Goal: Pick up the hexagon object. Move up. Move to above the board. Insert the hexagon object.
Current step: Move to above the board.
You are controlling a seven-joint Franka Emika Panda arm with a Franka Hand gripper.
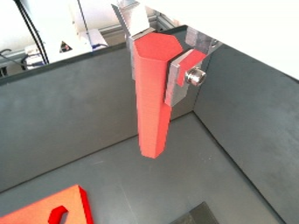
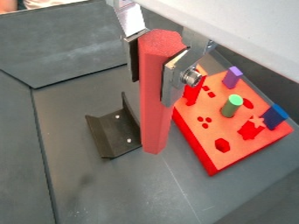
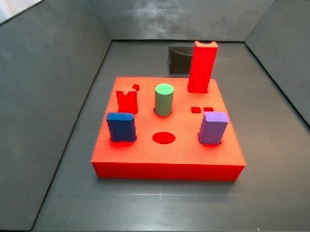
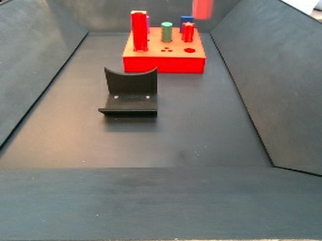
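Observation:
The hexagon object (image 1: 151, 96) is a long red six-sided bar. My gripper (image 1: 158, 57) is shut on its upper end, with a silver finger (image 1: 184, 77) flat on each side, and holds it upright in the air. In a wrist view, my gripper (image 2: 155, 66) carries the bar (image 2: 156, 105) over the floor between the fixture (image 2: 114, 131) and the red board (image 2: 233, 122). In a side view the bar (image 3: 204, 68) hangs at the board's (image 3: 169, 161) far edge. In a side view only its lower end (image 4: 201, 8) shows, above the board (image 4: 164, 58).
On the board stand a blue piece (image 3: 120, 126), a green cylinder (image 3: 164, 100), a purple piece (image 3: 213, 127) and a red piece (image 3: 127, 98), with a round hole (image 3: 164, 139) at the front. The fixture (image 4: 130, 94) stands mid-floor. Sloped dark walls enclose the floor.

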